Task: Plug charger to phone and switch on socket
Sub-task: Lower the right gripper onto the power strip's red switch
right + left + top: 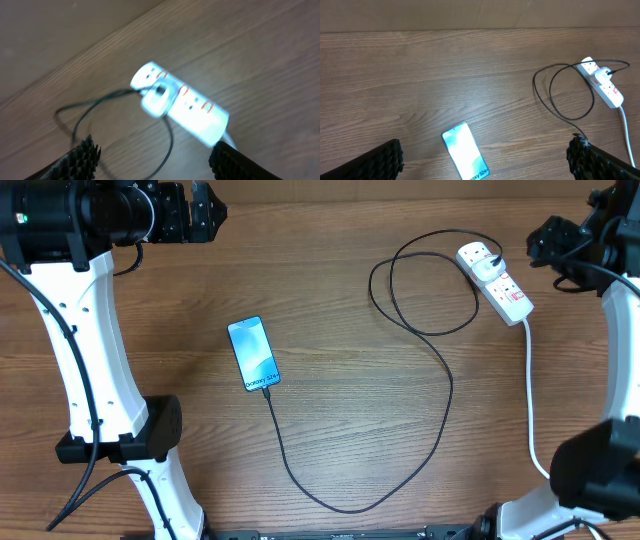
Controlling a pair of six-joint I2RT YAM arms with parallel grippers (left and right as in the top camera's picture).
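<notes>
The phone lies face up on the wooden table, left of centre, its blue screen lit; it also shows in the left wrist view. The black charger cable runs from the phone's lower end, loops across the table and ends in a white plug seated in the socket. The socket is a white power strip at the upper right; it also shows in the left wrist view and blurred in the right wrist view. My left gripper is open, high at the top left. My right gripper is open, above the socket.
The socket's thick white cord runs down the right side of the table toward my right arm's base. My left arm's white column stands at the left. A wall or board borders the table's far edge.
</notes>
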